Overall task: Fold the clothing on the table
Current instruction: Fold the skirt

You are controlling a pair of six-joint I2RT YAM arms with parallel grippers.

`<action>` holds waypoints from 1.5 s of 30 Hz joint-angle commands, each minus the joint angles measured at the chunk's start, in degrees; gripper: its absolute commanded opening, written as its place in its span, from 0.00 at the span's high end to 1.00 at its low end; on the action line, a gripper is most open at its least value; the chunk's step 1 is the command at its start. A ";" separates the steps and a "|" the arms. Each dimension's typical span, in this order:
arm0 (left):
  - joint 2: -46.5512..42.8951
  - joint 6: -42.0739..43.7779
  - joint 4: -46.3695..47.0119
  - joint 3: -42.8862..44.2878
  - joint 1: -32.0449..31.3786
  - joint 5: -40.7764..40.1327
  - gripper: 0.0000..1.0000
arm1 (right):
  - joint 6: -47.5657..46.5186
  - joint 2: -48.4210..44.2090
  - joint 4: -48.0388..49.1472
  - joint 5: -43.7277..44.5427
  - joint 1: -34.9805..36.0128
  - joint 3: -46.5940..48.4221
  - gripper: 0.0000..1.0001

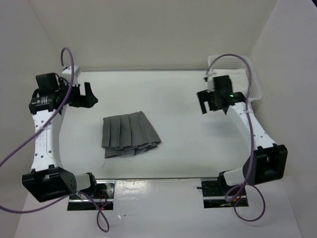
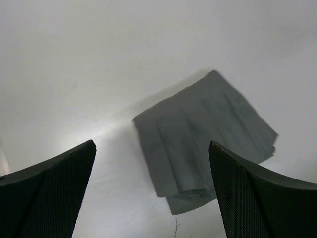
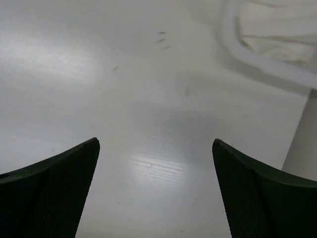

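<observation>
Top external view places the skirt flat on the desk, left of centre, as a compact grey stack with its pleats running away from my bases. My left gripper hangs above the far left of the desk and my right gripper above the far right. Both are well apart from the fabric, with jaws spread wide and nothing between them. I judge the fold largely made and the step in hand to be release and inspection. The near edge of the stack shows uneven layers, so any correction should come from the left arm, which has the skirt in its wrist view. Lower onto one protruding corner only, pinch a single layer, and draw it level without dragging the thin stack. Keep the right arm clear. The desk surface is matte white, with a soft glare patch and a few small dark specks in the right wrist view. A metal rail runs along the near edge. Plain white walls enclose three sides. A mesh basket holding a white cloth sits in the far right corner.
</observation>
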 commanded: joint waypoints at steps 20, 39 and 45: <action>-8.56 -0.57 13.81 -24.80 20.41 -9.54 0.00 | 6.54 -12.72 16.86 -1.18 -32.06 -16.76 0.00; -7.42 1.02 13.29 -25.33 20.41 -4.97 0.00 | 4.87 -12.90 16.86 -4.70 -32.06 -17.38 0.00; -7.42 1.54 13.29 -25.33 20.41 -4.97 0.00 | 4.87 -12.90 16.86 -4.70 -32.06 -17.38 0.00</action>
